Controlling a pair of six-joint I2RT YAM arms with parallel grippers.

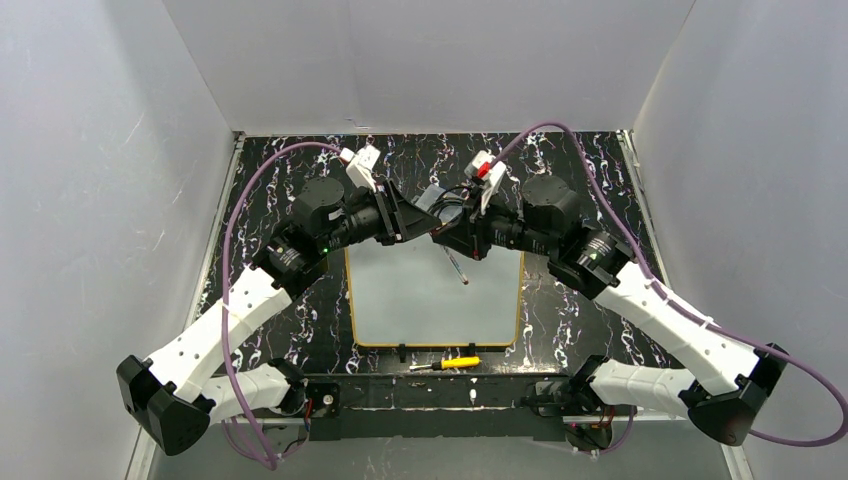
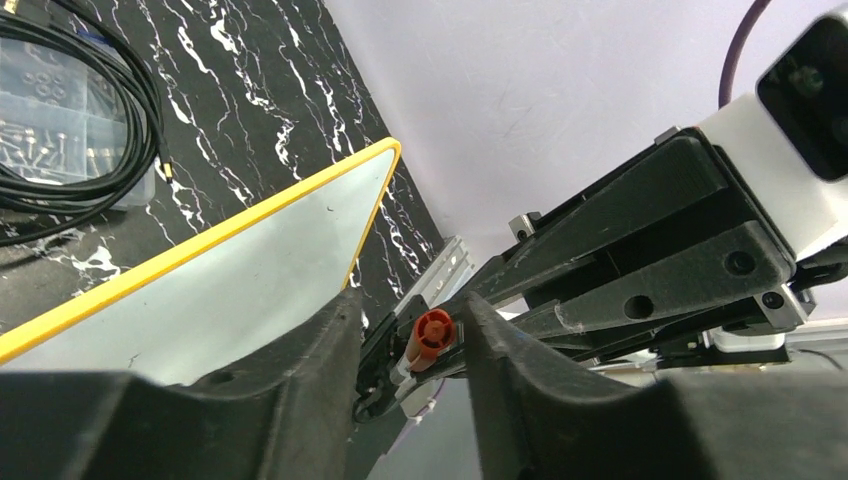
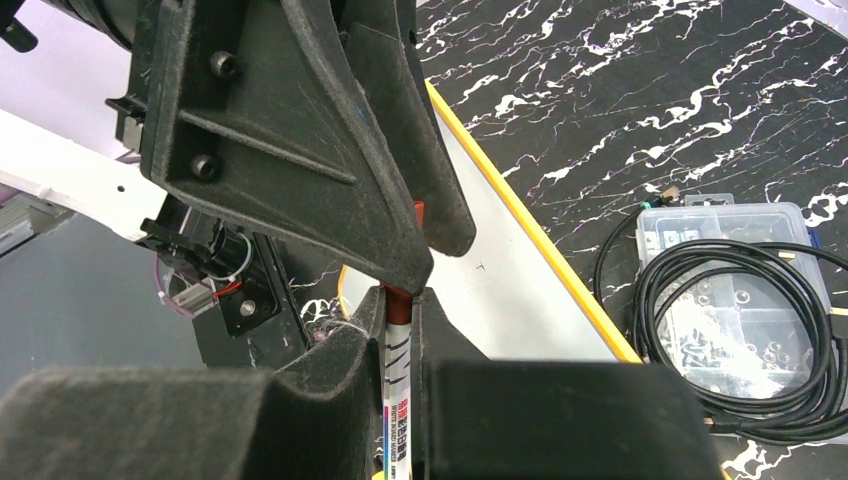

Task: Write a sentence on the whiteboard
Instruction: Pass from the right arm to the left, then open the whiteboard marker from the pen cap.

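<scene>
The whiteboard (image 1: 435,305), white with a yellow-orange rim, lies flat on the dark marbled table; it also shows in the wrist views (image 2: 230,290) (image 3: 500,270). The sentence is not in view on it. Both arms meet above its far edge. My right gripper (image 1: 447,241) (image 3: 398,300) is shut on a whiteboard marker (image 3: 397,385), whose tail hangs over the board (image 1: 458,268). The marker's red cap (image 2: 432,335) (image 3: 399,296) sits between the fingers of my left gripper (image 1: 428,232) (image 2: 408,310). That cap lies close to one finger, with a gap at the other.
A yellow-handled screwdriver (image 1: 447,363) lies just in front of the board's near edge. A clear plastic parts box with a black coiled cable (image 3: 725,300) (image 2: 70,120) sits beyond the far edge. White walls enclose the table on three sides.
</scene>
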